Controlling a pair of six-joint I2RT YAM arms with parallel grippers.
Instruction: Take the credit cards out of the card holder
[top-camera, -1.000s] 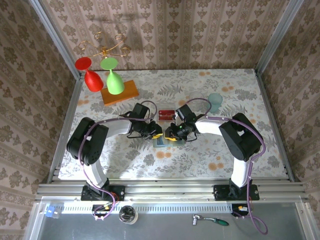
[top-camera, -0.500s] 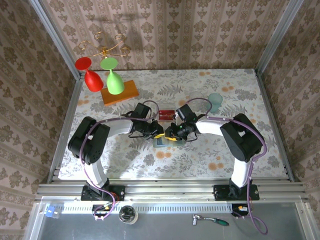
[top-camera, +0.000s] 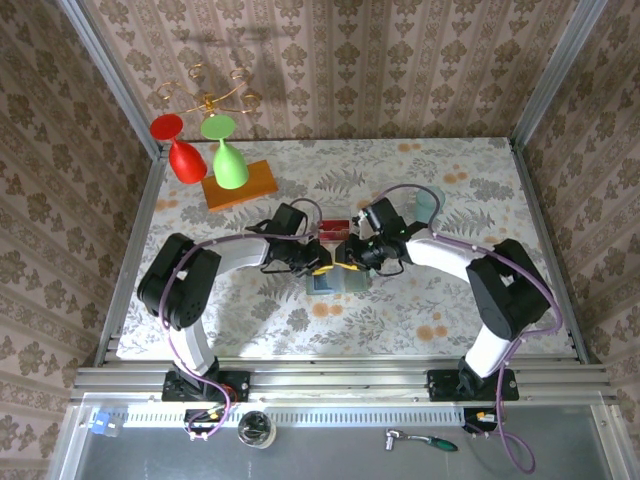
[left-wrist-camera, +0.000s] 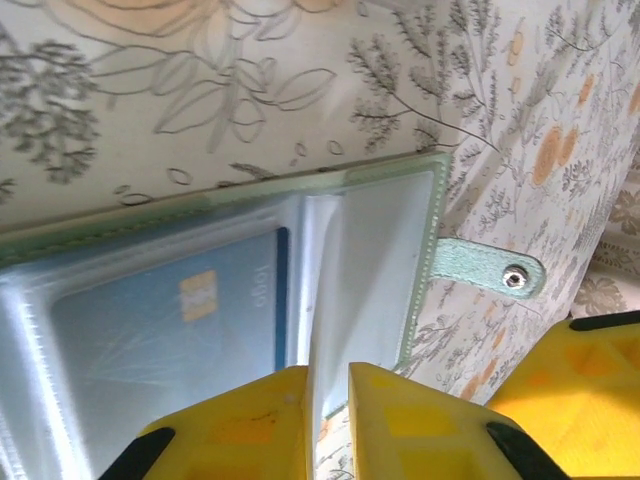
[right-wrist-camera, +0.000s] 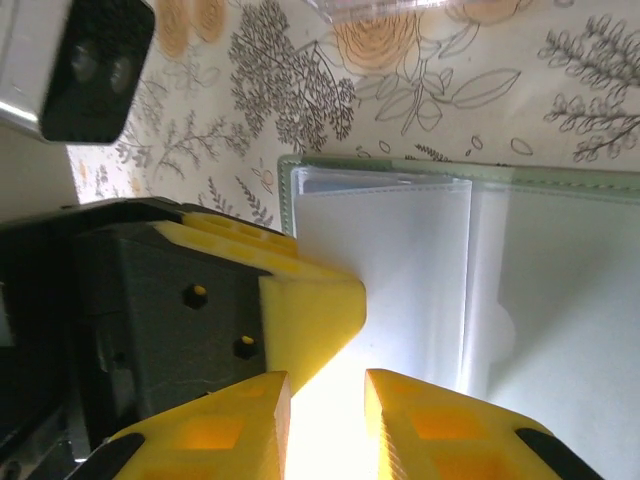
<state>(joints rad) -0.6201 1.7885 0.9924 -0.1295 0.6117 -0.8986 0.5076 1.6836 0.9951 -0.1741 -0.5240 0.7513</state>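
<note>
The card holder (top-camera: 335, 283) lies open on the flowered table, with its sage-green rim (left-wrist-camera: 300, 195) and snap tab (left-wrist-camera: 490, 268) in the left wrist view. A blue credit card (left-wrist-camera: 170, 320) sits inside a clear sleeve. A red card (top-camera: 332, 228) lies on the table just behind. My left gripper (top-camera: 322, 268) (left-wrist-camera: 327, 420) is part open around a thin clear sleeve leaf that stands up between its yellow fingers. My right gripper (top-camera: 348, 262) (right-wrist-camera: 328, 430) faces it tip to tip. Its jaws are narrow around a glaring white strip of the holder's (right-wrist-camera: 420, 167) sleeves.
An orange wooden block (top-camera: 240, 185) at the back left carries a red glass (top-camera: 185, 160) and a green glass (top-camera: 230, 165). A translucent teal cup (top-camera: 430, 203) stands at the back right. The two grippers crowd each other over the holder.
The right arm's elbow has swung out to the right and its gripper has shifted slightly towards the back. More of the card holder shows in front of the two grippers.
</note>
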